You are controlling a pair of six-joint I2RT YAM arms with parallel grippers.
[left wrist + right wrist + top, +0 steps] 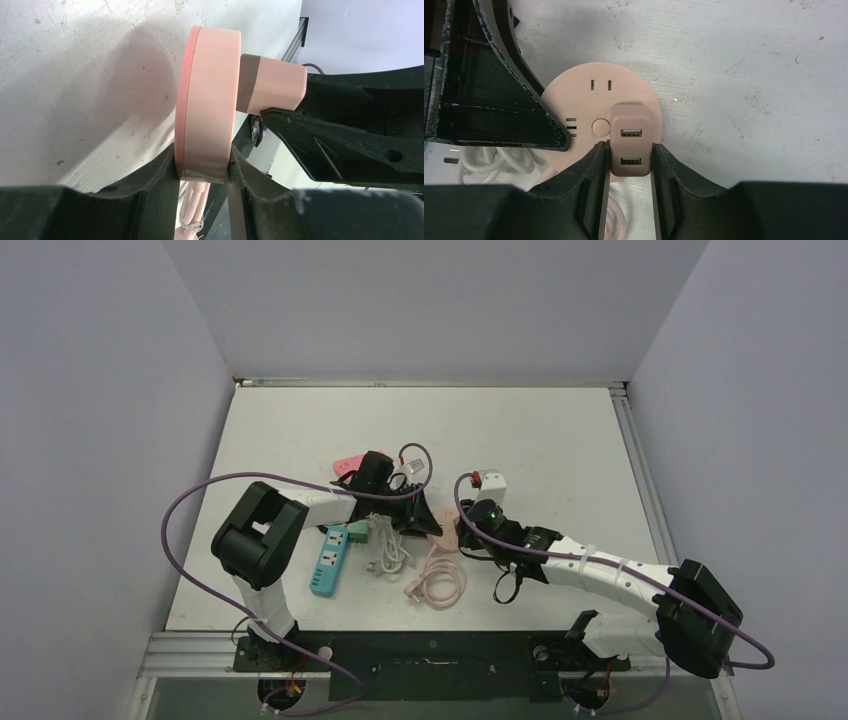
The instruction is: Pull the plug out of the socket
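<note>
A round pink socket (589, 95) is held above the white table with a pink two-port USB plug (630, 131) seated in its face. My right gripper (630, 156) is shut on the plug's sides. In the left wrist view the plug (275, 85) sits flush against the socket (210, 100). My left gripper (202, 167) is shut on the socket's rim. From above, both grippers meet at the socket (440, 537), the left gripper (420, 515) from the left and the right gripper (468, 530) from the right.
The socket's pink cable coil (437, 580) lies just in front. A white cable bundle (390, 550) and a blue-green power strip (328, 560) lie to the left. A pink item (347, 464) lies farther back.
</note>
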